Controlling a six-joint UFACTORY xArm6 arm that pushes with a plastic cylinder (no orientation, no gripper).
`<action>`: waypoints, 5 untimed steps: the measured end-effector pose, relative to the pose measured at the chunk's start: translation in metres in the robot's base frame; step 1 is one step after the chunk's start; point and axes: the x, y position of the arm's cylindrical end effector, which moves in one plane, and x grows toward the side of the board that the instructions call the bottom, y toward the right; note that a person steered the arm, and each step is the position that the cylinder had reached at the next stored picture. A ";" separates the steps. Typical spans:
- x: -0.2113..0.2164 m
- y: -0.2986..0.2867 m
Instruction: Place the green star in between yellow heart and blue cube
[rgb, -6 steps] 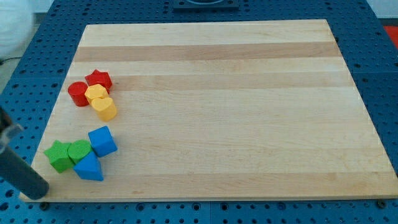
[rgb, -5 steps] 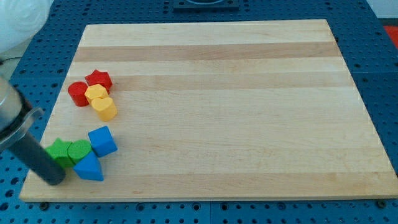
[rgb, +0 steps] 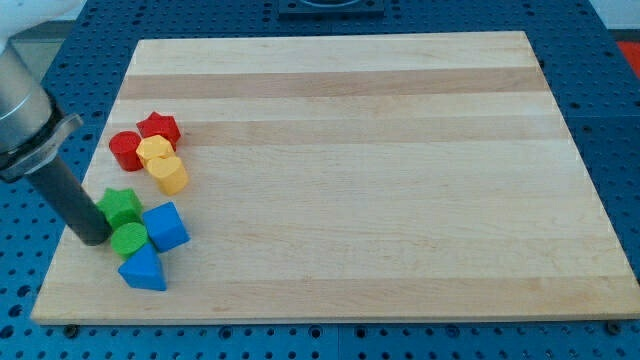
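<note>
Now my tip (rgb: 93, 238) touches the green star (rgb: 121, 206), near the table's left edge, just below the yellow heart (rgb: 168, 174); the tool has no jaws. Pushing carelessly could drag the green cylinder (rgb: 129, 240) along or knock the blue cube (rgb: 165, 226).

Green star (rgb: 122, 206) left of blue cube (rgb: 166, 226), below yellow heart (rgb: 168, 174); my tip (rgb: 92, 238) at star's lower left.

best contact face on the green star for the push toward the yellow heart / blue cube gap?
No grip here, only a push. My tip sits at the green star on its lower-left side. The gap between the yellow heart and the blue cube lies to the star's right, so I'd probably contact its left face and push rightward, clear of the green round block.
</note>
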 end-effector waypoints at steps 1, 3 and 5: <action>-0.010 -0.041; -0.014 0.009; -0.016 0.009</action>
